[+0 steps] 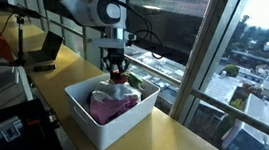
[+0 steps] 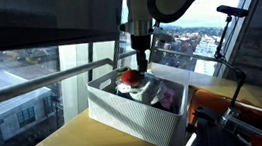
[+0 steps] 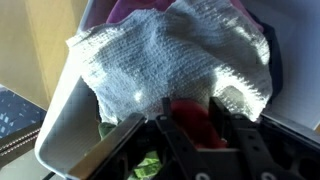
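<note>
Over by the window, on the pale yellow bench (image 1: pixel 186 132), stands a white bin (image 1: pixel 84 118) with ribbed walls, and the arm reaches straight down into it. Reading the wrist view from the left, the bin's smooth white wall (image 3: pixel 60 130) comes first, with a scrap of something green (image 3: pixel 148 165) tucked at its foot. Next lies a white waffle-weave towel (image 3: pixel 170 60), crumpled and draped over most of the heap, with a pink cloth (image 3: pixel 130 10) peeping out behind it. Just under the towel's near edge sits the red lump (image 3: pixel 185 110): bright red, rounded, dull rather than glossy, and too blurred for me to name. It lies in the bin toward the window side, on top of the cloths, and shows in both exterior views (image 1: pixel 122 79) (image 2: pixel 130 79). The pincer (image 3: pixel 190 125) hangs right over it, a dark finger on each side, but I cannot tell whether it is gripping the lump or standing loose. Farthest right, a dark cloth (image 3: pixel 277 60) edges the pile.
</note>
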Action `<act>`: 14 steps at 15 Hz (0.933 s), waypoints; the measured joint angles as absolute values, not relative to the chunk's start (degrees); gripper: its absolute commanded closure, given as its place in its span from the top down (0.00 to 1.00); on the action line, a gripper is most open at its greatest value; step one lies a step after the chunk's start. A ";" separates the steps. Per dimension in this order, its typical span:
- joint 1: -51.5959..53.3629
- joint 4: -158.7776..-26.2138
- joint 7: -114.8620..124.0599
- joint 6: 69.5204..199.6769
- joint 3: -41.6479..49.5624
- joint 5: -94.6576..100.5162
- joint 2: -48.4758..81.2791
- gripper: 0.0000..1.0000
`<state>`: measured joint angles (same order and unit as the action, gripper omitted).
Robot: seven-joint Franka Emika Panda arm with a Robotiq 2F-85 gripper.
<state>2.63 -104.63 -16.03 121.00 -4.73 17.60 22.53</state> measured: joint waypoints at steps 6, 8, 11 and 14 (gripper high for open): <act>2.62 -109.69 -15.16 122.90 -4.73 16.06 18.68 1.00; 2.60 -111.95 -14.73 123.90 -4.73 16.04 16.67 1.00; 2.59 -115.35 -13.82 125.57 -4.72 15.96 13.11 1.00; 2.79 -118.85 -13.17 127.57 -5.03 14.67 8.77 1.00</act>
